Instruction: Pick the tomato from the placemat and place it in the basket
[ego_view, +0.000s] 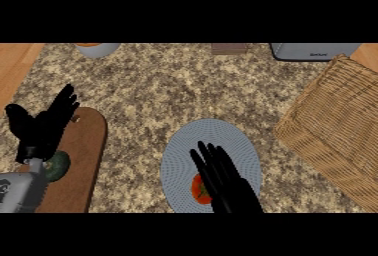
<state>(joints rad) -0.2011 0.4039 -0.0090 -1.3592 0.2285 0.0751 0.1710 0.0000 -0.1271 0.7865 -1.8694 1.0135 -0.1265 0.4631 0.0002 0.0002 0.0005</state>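
A red tomato (198, 188) lies on the round grey placemat (221, 135) near its front edge. My right hand (225, 182) hovers over it with straight fingers pointing away from me, covering the tomato's right half. A large wicker basket (336, 125) stands at the right side of the counter. My left hand (46, 125) rests open at the left, fingers up, above a wooden board.
A brown cutting board (81, 160) lies at the left with a dark green avocado-like item (57, 164) on it. At the back stand a bowl (96, 48), a small brown block (229, 48) and a grey appliance (314, 51).
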